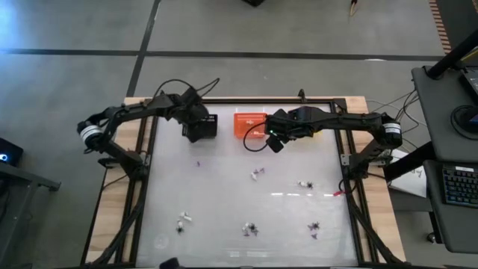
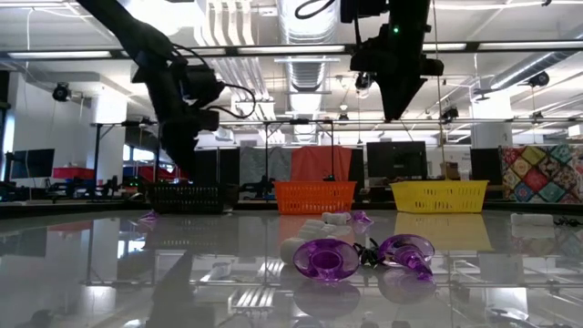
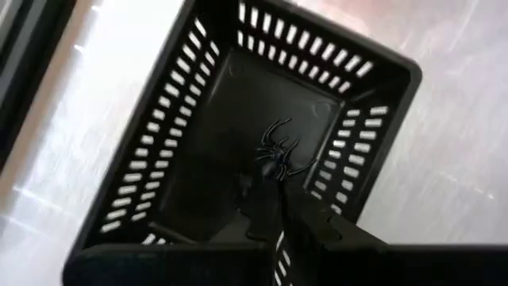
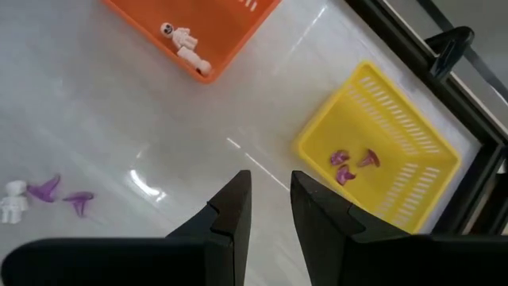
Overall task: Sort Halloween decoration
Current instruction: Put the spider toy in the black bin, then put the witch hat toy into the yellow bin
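Observation:
My left gripper (image 3: 279, 187) hangs over the black basket (image 3: 262, 87) at the table's far side, shut with a black spider (image 3: 276, 152) at its fingertips. My right gripper (image 4: 270, 191) hovers open with nothing between its fingers, high above the glass between the orange basket (image 4: 230, 32) and the yellow basket (image 4: 397, 135). Two white skeletons lie in the orange basket, and purple pieces (image 4: 349, 167) lie in the yellow one. More trinkets lie scattered on the table (image 1: 258, 173) (image 1: 250, 229). My left gripper pinches the black spider at its near end (image 3: 278, 171) between the very tips of its shut fingers, which slant steeply down from above. The spider hangs clear inside the basket's opening with its legs spread. Which part of it is gripped is too small to tell.
Loose pieces lie on the glass at mid table (image 1: 305, 184) and toward the near edge (image 1: 183, 220) (image 1: 314, 228). In the low view, purple pieces (image 2: 328, 260) and a spider (image 2: 369, 253) lie close to the camera. A black frame rail (image 1: 246, 101) runs behind the baskets.

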Robot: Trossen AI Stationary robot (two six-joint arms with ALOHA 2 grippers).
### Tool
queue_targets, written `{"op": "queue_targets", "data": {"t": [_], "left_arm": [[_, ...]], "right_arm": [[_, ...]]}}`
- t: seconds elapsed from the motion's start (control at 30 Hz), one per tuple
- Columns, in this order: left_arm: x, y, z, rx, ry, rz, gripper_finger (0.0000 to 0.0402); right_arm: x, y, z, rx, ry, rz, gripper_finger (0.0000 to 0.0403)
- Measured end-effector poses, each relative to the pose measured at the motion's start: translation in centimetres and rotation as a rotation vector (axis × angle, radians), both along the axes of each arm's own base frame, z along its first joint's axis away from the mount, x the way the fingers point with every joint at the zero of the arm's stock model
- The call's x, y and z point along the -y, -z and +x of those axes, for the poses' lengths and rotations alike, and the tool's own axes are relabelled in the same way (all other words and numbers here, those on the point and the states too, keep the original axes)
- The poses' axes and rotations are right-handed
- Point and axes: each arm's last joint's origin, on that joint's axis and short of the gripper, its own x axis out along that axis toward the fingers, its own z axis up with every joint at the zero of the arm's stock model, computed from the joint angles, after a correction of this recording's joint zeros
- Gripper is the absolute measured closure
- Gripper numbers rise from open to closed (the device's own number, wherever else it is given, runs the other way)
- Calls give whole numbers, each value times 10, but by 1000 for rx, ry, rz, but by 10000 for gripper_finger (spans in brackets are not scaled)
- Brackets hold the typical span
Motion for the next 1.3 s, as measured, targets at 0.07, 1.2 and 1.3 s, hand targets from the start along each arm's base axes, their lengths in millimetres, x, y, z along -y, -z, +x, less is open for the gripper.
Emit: {"op": "queue_targets", "data": {"t": [0.07, 1.2, 1.3], "left_arm": [[-2, -3, 3, 11, 0, 10, 401], [40, -74, -44, 78, -16, 48, 311], [46, -85, -51, 115, -14, 79, 311]], "right_arm": [[0, 0, 0, 0, 0, 0, 319], [-17, 0, 12, 171, 78, 222, 319], [-33, 1, 10, 158, 131, 251, 319]]}}
